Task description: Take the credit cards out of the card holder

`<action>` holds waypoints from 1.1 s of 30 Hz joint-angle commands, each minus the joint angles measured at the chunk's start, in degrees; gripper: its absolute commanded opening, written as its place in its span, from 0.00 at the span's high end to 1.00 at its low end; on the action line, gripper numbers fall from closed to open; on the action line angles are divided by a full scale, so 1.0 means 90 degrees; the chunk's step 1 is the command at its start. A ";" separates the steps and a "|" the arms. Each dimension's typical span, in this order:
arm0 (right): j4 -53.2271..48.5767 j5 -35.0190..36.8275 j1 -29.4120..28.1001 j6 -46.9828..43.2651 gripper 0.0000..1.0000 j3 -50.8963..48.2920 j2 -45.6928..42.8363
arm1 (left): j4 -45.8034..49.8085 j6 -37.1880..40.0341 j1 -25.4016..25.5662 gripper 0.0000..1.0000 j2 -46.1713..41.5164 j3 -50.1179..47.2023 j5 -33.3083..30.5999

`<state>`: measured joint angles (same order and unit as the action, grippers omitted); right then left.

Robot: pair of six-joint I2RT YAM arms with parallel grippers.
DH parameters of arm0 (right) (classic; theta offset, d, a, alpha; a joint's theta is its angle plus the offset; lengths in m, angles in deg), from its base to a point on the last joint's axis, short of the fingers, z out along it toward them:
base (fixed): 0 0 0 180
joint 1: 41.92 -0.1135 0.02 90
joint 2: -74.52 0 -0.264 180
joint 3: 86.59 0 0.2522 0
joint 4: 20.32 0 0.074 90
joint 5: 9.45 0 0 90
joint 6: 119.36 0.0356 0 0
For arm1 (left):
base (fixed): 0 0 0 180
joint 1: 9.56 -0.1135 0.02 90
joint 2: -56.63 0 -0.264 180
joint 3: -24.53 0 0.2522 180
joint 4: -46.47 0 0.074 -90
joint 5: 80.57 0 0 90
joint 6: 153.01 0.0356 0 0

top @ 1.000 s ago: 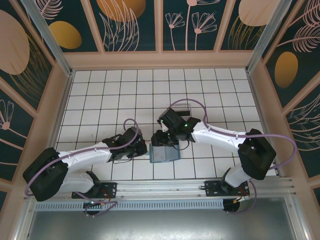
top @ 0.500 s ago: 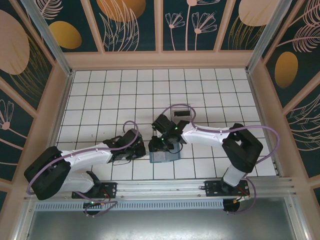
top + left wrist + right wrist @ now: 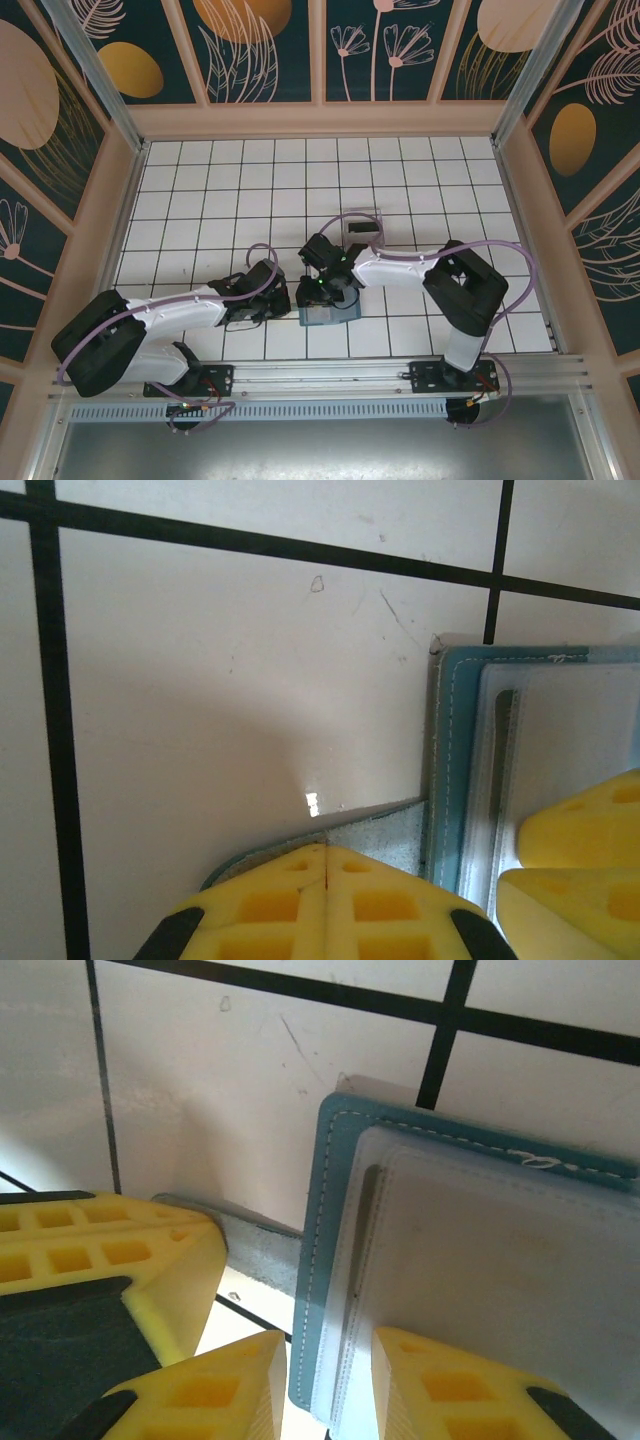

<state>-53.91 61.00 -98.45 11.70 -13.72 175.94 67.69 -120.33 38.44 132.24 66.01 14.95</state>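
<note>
Free passage: the far rows of the tiled table (image 3: 230,180) and its left and right margins are open to either arm.

Obstruction, centre front: the card holder (image 3: 330,314) lies flat. The left gripper (image 3: 327,852), jaws together, sits just beside its left edge. The right gripper (image 3: 330,1345), jaws narrowly apart, is over that same edge, leaving only a slight gap between the two.

A clear tray (image 3: 362,228) stands just behind the right arm (image 3: 400,268). Purple cables (image 3: 262,245) loop above both arms. Enclosure walls (image 3: 320,118) bound the table.

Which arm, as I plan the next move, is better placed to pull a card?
Right. The right gripper has jaws apart astride the edge of the card holder; the left gripper is shut on its flap.
</note>
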 commanded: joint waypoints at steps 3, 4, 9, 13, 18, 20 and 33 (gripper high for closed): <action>-0.0173 0.0239 -0.0069 0.0067 0.71 0.0101 0.0038 | -0.0009 -0.0011 0.0029 1.00 0.0062 -0.0085 0.0076; -0.0264 0.0312 -0.0076 0.0070 0.70 0.0118 0.0022 | -0.0003 0.0000 0.0027 1.00 0.0070 -0.0081 0.0085; -0.0924 0.0886 -0.0196 0.0143 0.66 0.0359 -0.0001 | 0.0001 0.0008 0.0029 1.00 0.0093 -0.0073 0.0084; -0.1382 0.1238 -0.0308 0.0188 0.64 0.0589 0.0138 | 0.0001 0.0019 0.0032 1.00 0.0093 -0.0065 0.0091; -0.1942 0.1732 -0.0457 0.0288 0.62 0.0970 0.0348 | 0.0020 0.0040 0.0026 1.00 0.0094 -0.0048 0.0095; -0.2125 0.1889 -0.0507 0.0327 0.62 0.1081 0.0442 | 0.0020 0.0050 0.0022 1.00 0.0094 -0.0053 0.0080; -0.1740 0.1713 -0.0595 0.0604 0.62 0.1188 0.0235 | 0.0059 0.0077 0.0027 1.00 0.0075 -0.0019 0.0062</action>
<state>-71.07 76.84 -103.21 15.37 -4.12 179.90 67.69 -120.29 38.44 132.44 66.01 15.14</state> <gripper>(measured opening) 0.380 0.053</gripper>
